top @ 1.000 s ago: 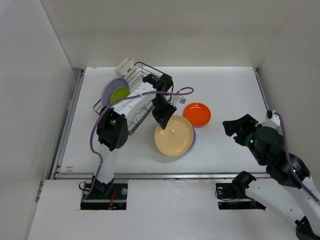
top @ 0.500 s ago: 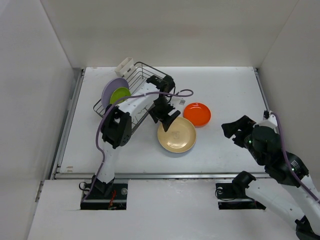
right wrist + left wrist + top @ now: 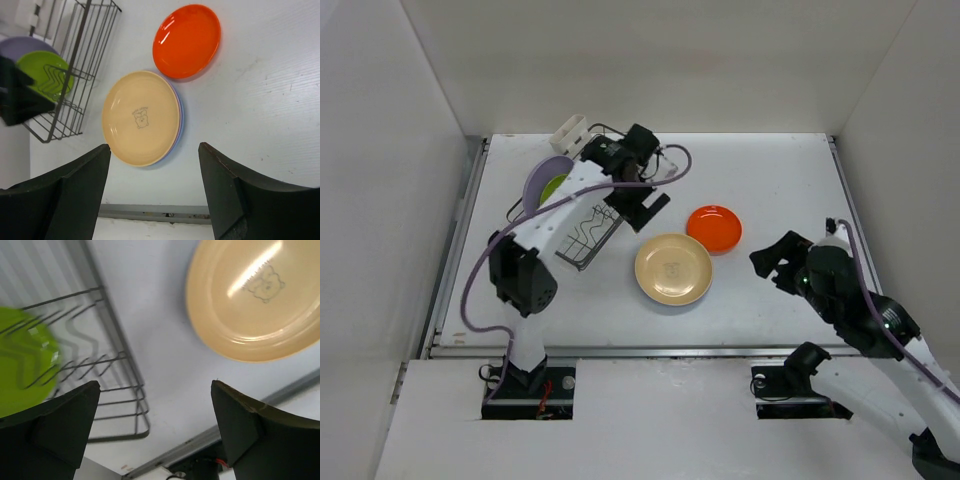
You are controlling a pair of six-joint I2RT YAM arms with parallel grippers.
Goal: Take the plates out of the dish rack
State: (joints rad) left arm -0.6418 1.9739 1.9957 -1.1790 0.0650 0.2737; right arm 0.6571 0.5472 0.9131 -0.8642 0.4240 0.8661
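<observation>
Right wrist shows a bear print (image 3: 142, 118) on the tan plate (image 3: 122, 97); left fingers (image 3: 55, 425), right fingers (image 3: 65, 195) gape empty.

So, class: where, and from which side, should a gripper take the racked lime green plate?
Probably its upper rim, from above: the lime green plate stands on edge in the dish rack, wires crossing its lower part, lavender plate right beside it.
</observation>
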